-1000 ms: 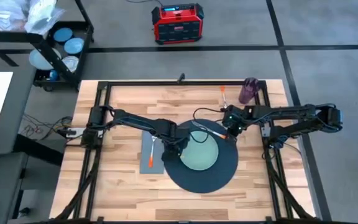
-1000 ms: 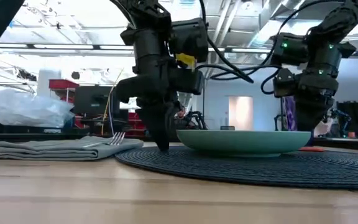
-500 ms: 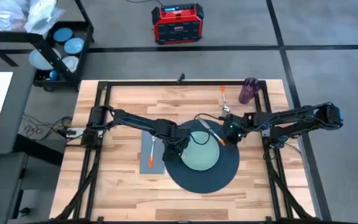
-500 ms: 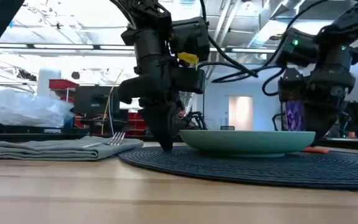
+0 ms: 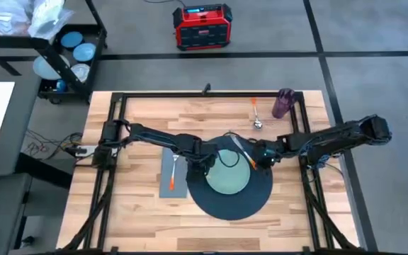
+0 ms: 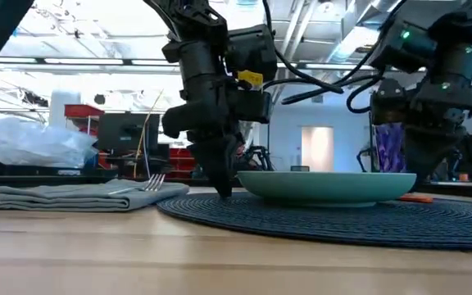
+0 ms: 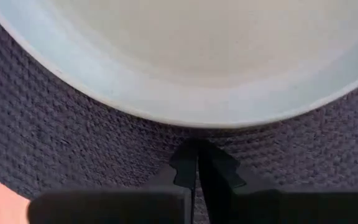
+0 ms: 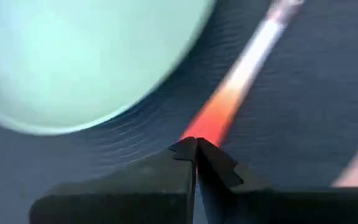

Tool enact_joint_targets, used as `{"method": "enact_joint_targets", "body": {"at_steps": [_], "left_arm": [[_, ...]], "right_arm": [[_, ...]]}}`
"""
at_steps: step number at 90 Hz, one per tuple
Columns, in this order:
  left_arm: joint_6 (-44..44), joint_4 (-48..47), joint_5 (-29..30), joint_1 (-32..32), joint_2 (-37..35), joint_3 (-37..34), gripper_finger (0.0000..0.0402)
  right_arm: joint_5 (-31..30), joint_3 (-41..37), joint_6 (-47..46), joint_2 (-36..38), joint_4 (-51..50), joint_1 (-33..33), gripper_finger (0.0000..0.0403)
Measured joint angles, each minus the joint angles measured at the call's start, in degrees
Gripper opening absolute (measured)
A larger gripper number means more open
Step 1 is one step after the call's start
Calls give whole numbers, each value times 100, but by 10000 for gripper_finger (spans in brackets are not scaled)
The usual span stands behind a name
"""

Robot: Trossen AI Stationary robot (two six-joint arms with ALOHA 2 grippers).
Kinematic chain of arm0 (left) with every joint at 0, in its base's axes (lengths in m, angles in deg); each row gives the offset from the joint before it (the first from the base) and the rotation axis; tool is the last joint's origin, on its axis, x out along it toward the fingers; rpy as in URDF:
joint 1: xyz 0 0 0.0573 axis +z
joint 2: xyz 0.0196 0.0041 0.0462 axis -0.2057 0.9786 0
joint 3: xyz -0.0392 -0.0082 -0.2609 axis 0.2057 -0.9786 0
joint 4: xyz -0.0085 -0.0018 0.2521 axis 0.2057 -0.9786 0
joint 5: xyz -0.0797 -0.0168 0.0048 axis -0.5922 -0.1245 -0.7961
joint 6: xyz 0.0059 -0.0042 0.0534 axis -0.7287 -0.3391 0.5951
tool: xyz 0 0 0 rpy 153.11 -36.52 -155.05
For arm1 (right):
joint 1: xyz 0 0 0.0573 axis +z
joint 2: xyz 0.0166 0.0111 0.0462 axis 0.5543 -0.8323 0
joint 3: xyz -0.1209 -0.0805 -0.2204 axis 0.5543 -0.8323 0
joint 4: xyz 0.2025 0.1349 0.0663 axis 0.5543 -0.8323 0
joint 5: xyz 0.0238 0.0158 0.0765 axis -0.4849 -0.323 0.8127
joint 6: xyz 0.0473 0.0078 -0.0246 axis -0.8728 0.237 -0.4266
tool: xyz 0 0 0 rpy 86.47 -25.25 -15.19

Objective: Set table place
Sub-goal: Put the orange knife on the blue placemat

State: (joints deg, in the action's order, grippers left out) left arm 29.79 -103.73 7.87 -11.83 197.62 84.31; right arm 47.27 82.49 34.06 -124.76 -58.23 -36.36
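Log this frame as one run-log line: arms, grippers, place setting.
left gripper: shut, on mat at plate edge | right gripper: shut at knife handle on mat | fork on napkin | spoon, cup unplaced

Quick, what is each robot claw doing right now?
Left gripper: shut, empty, tips on the mat beside the plate.
Right gripper: shut on the knife handle.

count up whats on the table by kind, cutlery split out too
fork: 1
knife: 1
spoon: 1
plate: 1
mat: 1
napkin: 1
cup: 1
total: 7
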Motion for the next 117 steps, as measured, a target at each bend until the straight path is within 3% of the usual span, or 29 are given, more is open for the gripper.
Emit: {"method": "enact_joint_targets", "body": {"at_steps": [27,50,65,89,117], "left_arm": [[-20,16,0,4,2,0,0],[-79,14,-2,4,2,0,0],[-102,16,-7,4,2,0,0],[-108,10,-7,4,2,0,0],[-78,34,-4,26,2,0,0]], "right_arm": [[49,2,334,-6,37,-384,0],[39,0,147,-20,219,-263,0],[33,-37,91,-231,673,-132,0],[-56,-15,182,-610,571,-401,0],[-479,-48,443,44,206,-653,0]]}}
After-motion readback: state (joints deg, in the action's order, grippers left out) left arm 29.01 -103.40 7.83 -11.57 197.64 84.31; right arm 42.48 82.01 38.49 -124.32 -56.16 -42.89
